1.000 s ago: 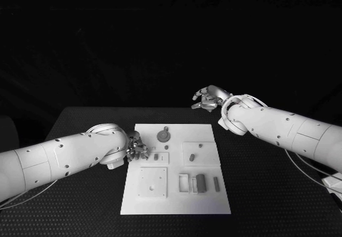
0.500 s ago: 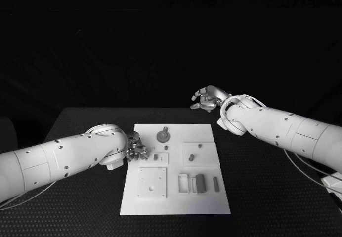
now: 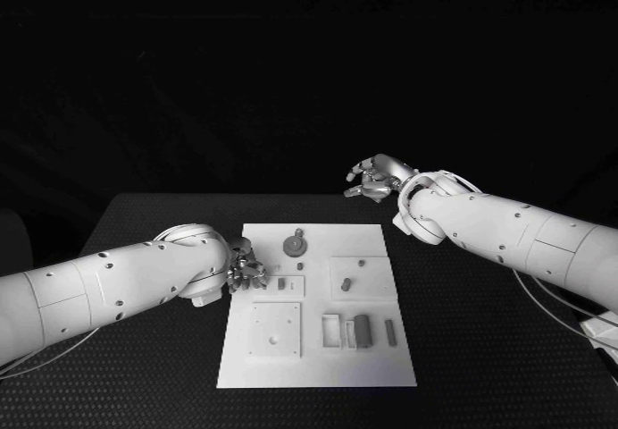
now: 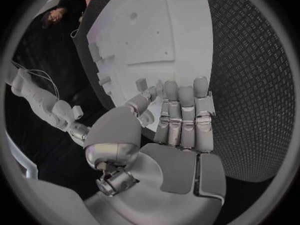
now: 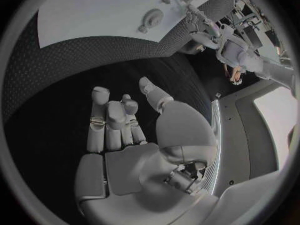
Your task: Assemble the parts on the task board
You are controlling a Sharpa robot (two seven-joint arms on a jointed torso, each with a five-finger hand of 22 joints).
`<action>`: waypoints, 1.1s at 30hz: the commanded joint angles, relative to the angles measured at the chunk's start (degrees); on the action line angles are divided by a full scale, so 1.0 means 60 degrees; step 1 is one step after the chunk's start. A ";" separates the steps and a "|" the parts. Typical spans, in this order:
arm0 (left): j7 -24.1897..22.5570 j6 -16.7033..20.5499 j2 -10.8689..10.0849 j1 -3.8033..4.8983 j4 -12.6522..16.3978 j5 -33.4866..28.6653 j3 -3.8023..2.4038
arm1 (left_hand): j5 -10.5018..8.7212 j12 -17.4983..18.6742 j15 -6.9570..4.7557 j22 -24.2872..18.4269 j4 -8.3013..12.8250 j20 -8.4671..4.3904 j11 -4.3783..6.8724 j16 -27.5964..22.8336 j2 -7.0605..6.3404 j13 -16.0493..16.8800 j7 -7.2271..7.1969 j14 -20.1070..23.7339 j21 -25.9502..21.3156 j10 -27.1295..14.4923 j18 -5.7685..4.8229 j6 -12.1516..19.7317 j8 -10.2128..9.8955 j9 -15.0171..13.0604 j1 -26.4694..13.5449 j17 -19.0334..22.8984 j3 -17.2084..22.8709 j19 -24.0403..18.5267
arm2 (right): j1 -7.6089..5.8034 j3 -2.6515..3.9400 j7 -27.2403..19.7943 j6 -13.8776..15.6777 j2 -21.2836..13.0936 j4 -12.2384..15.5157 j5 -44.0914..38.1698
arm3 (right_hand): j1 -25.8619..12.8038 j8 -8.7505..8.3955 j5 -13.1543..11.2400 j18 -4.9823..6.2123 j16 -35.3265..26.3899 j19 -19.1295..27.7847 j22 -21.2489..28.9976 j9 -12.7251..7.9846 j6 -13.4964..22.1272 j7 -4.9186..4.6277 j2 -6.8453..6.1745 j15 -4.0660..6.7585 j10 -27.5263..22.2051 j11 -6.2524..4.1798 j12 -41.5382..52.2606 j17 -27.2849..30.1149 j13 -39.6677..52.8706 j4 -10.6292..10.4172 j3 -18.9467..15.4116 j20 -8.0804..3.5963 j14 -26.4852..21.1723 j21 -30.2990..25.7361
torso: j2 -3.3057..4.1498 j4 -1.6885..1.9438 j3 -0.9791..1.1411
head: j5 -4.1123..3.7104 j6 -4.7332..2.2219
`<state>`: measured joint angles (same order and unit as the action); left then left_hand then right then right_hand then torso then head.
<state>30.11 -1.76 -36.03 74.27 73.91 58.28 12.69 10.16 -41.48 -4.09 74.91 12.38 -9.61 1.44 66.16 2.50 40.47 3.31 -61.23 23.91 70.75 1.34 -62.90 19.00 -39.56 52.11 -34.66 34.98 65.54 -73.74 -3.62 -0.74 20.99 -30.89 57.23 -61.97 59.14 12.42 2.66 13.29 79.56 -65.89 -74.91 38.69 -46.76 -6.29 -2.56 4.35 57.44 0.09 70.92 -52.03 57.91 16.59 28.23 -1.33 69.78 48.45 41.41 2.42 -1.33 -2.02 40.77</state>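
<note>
The white task board [image 3: 315, 357] lies mid-table, also seen in the left wrist view [image 4: 156, 30] and the right wrist view [image 5: 94, 15]. On it are small grey parts: a round piece [image 3: 297, 243] [image 5: 152, 19] at the far end, a short peg [image 3: 346, 285], a dark block [image 3: 363, 330] and a thin bar [image 3: 391, 332]. My left hand [image 3: 247, 271] [image 4: 181, 120] sits at the board's left edge, fingers straight and side by side, thumb out toward a small upright part [image 4: 142, 83], holding a small part between thumb and forefinger. My right hand [image 3: 376, 179] [image 5: 119, 125] hangs above the table's far edge, loosely curled and empty.
The black textured table [image 3: 142, 232] surrounds the board, with bare strips on both sides. Square raised plates [image 3: 276, 329] and a slotted tray [image 3: 332, 331] stand on the board's near half. My left forearm [image 3: 116, 286] lies over the table's left side.
</note>
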 commanded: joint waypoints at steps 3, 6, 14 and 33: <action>0.0055 -0.0292 -0.0005 -0.0018 -0.0002 0.0142 0.0023 | 0.0066 0.0005 -0.0013 0.0176 0.0078 -0.0019 0.0232 0.0050 0.0060 0.0017 -0.0010 -0.0074 0.0040 0.0326 0.0185 -0.0067 0.0074 -0.0005 0.0096 -0.0012 0.0055 0.0029 | 0.0009 0.0005 -0.0070 -0.0047 0.0000 0.0012 -0.0051 | -0.0013 -0.0065 0.0008 0.0284 -0.0036 0.0017 -0.0122 -0.0008 -0.0429 -0.0356 0.0002 -0.0001 -0.0422 0.0309 0.0062 0.0011 -0.0013 -0.0004 -0.0053 -0.0002 -0.0051 -0.0041 | 0.0003 -0.0005 -0.0006 | -0.0001 0.0008; 0.0057 -0.0316 0.0000 -0.0018 -0.0006 0.0143 0.0023 | 0.0080 0.0002 -0.0014 0.0179 0.0087 -0.0021 0.0235 0.0055 0.0057 0.0023 -0.0013 -0.0079 0.0042 0.0333 0.0185 -0.0074 0.0079 -0.0006 0.0099 -0.0014 0.0055 0.0034 | 0.0011 0.0005 -0.0069 -0.0045 0.0000 0.0010 -0.0051 | -0.0013 -0.0066 0.0009 0.0284 -0.0035 0.0016 -0.0123 -0.0008 -0.0429 -0.0356 0.0002 -0.0001 -0.0422 0.0309 0.0063 0.0011 -0.0014 -0.0003 -0.0053 -0.0003 -0.0050 -0.0041 | 0.0003 -0.0006 -0.0002 | 0.0005 0.0012; 0.0035 -0.0515 -0.0002 -0.0019 0.0013 0.0147 0.0023 | 0.0115 -0.0006 -0.0019 0.0186 0.0109 -0.0027 0.0243 0.0070 0.0049 0.0038 -0.0022 -0.0094 0.0051 0.0352 0.0186 -0.0092 0.0091 -0.0007 0.0108 -0.0021 0.0055 0.0048 | 0.0015 0.0005 -0.0070 -0.0051 0.0003 0.0015 -0.0051 | -0.0011 -0.0068 0.0009 0.0284 -0.0035 0.0015 -0.0123 -0.0008 -0.0430 -0.0357 0.0002 -0.0001 -0.0422 0.0310 0.0064 0.0011 -0.0015 -0.0003 -0.0053 -0.0003 -0.0049 -0.0042 | 0.0003 -0.0004 0.0002 | 0.0001 0.0021; 0.0036 -0.0460 0.0012 -0.0020 -0.0033 0.0360 0.0021 | 0.0155 -0.0018 -0.0023 0.0195 0.0143 -0.0034 0.0256 0.0092 0.0042 0.0064 -0.0035 -0.0117 0.0065 0.0383 0.0187 -0.0124 0.0112 -0.0011 0.0122 -0.0032 0.0056 0.0068 | 0.0020 0.0005 -0.0069 -0.0055 -0.0006 0.0019 -0.0051 | -0.0008 -0.0072 0.0009 0.0284 -0.0034 0.0012 -0.0125 -0.0008 -0.0432 -0.0357 0.0003 -0.0002 -0.0421 0.0310 0.0067 0.0011 -0.0017 -0.0002 -0.0053 -0.0004 -0.0048 -0.0044 | 0.0003 0.0002 0.0000 | -0.0016 0.0010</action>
<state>29.97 -3.33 -35.93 74.26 73.91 58.94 12.68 10.69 -41.48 -4.27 74.93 12.61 -9.70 1.42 66.38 2.50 40.75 3.16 -61.44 23.92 71.13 1.34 -63.05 19.48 -39.63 52.11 -34.76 34.75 65.84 -73.63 -3.62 -0.75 20.99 -30.89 57.25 -61.97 59.14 12.20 2.66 13.30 79.56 -65.89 -74.91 38.71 -46.76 -6.29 -2.56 4.40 57.44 0.09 70.96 -52.03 57.87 16.59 28.23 -1.33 69.83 48.45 41.42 2.37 -1.32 -2.08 40.86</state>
